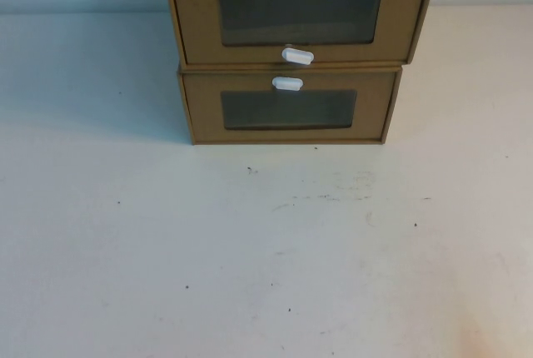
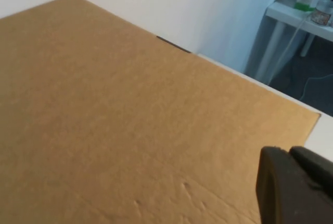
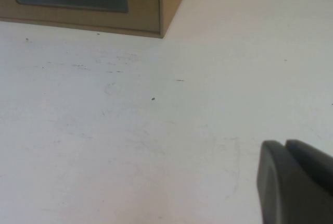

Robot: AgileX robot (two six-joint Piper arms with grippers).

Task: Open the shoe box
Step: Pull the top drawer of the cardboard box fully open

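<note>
Wrist views, closed left hand (image 2: 287, 153) over box (image 2: 130, 114), closed right hand (image 3: 285, 147) over table (image 3: 156, 130)

Matt brown cardboard shoe boxes (image 1: 200, 112), smooth white plastic handles (image 1: 288, 84), scuffed white table (image 1: 250, 258).

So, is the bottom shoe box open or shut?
Shut: the bottom shoe box has its front flush. Left gripper is above the top box, right gripper over the table.
</note>
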